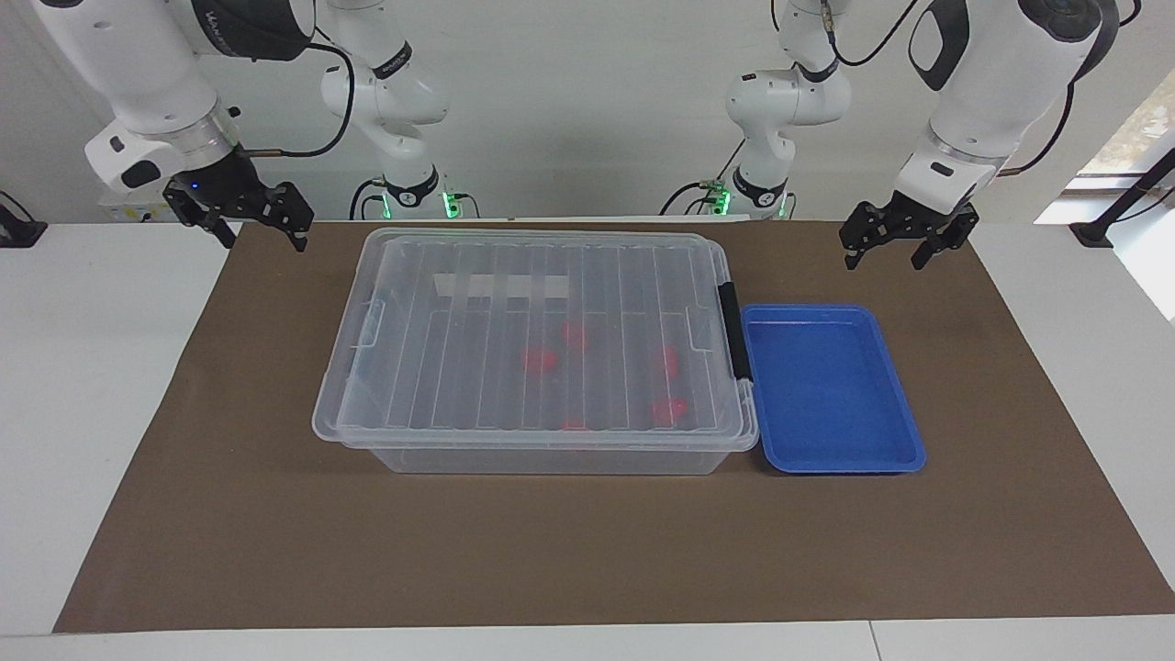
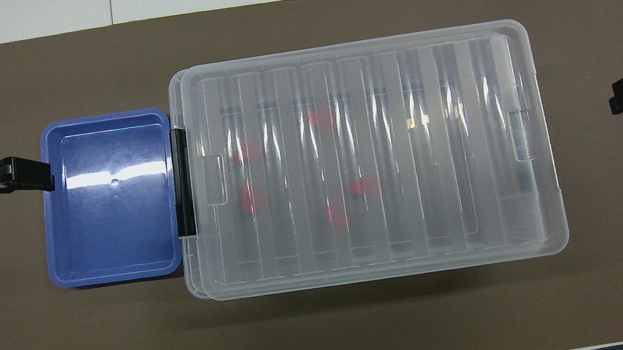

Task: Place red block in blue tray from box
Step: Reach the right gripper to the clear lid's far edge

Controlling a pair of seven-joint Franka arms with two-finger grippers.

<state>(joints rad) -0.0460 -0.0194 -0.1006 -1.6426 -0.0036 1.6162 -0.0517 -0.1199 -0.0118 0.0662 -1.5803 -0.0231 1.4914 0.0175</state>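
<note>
A white counter [image 1: 101, 386] carries a large brown mat [image 1: 587, 542] that covers most of its width, leaving white strips at both ends and along the edge farthest from the robots. A pale wall [image 1: 587, 110] rises at the robots' end, and a window [image 1: 1138, 138] shows at the left arm's end of the room.

The box [image 1: 537, 353] sits in the middle of the mat, its ribbed clear lid [image 2: 364, 158] closed on top. A black latch handle [image 1: 734, 332] runs along the box's short side toward the left arm's end. Through the lid several red shapes show as blurred patches on the box floor; they lie in a loose ring, with none in the middle, all in the half of the box toward the left arm's end.

The blue tray [image 1: 895, 404] rests on the mat just beside the box's latch side; whether the two touch cannot be told. Its inside shows only bare blue plastic with a glare streak.

The left gripper [image 1: 904, 246] hangs in the air over the mat beside the tray, on the side away from the box, its fingers spread apart and holding nothing. The right gripper [image 1: 262, 229] hangs over the mat's edge at the right arm's end, clear of the box, fingers likewise spread and holding nothing. Both arms wait.
</note>
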